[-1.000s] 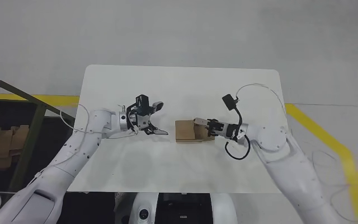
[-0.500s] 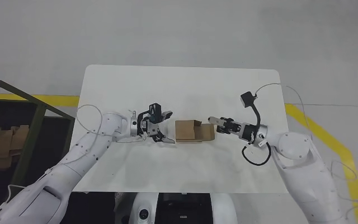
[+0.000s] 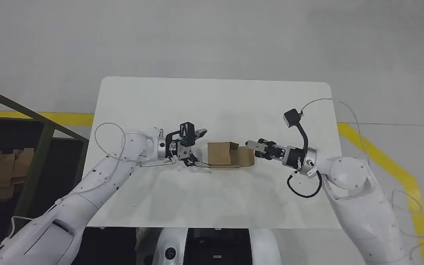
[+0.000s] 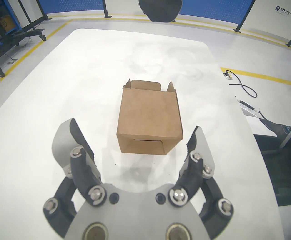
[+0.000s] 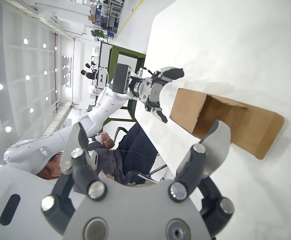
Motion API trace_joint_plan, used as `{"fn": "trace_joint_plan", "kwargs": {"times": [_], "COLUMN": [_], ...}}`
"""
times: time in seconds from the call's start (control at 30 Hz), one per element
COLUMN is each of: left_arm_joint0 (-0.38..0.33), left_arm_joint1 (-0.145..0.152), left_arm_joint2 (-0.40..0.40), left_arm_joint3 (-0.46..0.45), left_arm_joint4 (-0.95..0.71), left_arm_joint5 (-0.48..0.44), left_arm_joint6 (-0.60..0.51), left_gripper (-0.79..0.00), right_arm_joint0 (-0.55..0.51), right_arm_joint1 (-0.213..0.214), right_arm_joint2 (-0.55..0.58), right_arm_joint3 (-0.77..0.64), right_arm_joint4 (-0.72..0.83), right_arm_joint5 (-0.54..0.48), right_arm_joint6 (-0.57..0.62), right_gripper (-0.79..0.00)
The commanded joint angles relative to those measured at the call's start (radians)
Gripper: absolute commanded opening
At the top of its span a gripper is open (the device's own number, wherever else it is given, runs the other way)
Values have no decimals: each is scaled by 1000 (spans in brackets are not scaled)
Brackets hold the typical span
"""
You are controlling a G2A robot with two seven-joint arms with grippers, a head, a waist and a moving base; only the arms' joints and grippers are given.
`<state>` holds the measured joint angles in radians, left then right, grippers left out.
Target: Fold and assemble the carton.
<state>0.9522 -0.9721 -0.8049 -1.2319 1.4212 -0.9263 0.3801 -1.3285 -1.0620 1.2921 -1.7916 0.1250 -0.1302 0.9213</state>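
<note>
The light, crushable brown cardboard carton (image 3: pixel 222 154) likely wants gripping at creased edges; left end effector (image 3: pixel 196 147) and right end effector (image 3: pixel 251 144) gape empty.

Carton ends partly out of sight

In the left wrist view the carton (image 4: pixel 149 120) screens its far opening with its own top panel, and a dark shape (image 4: pixel 160 9) is cut off by the frame edge. In the right wrist view one finger (image 5: pixel 218 136) of the right gripper (image 3: pixel 250 144) covers part of the open mouth. At the centre of the top view, contact there is too small to tell.
</note>
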Motion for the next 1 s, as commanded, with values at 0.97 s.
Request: {"fn": "trace_joint_plan", "kwargs": {"times": [0.97], "left_arm_joint0": [-51], "left_arm_joint1": [-51], "left_arm_joint2": [93], "left_arm_joint3": [86], "left_arm_joint4": [134], "left_arm_joint5": [5], "left_arm_joint6": [60], "left_gripper": [0], "right_arm_joint0": [30], "right_arm_joint1": [0], "right_arm_joint2": [-103], "right_arm_joint3": [153], "right_arm_joint4": [39], "right_arm_joint5": [-120], "right_arm_joint6": [125], "right_gripper": [0]}}
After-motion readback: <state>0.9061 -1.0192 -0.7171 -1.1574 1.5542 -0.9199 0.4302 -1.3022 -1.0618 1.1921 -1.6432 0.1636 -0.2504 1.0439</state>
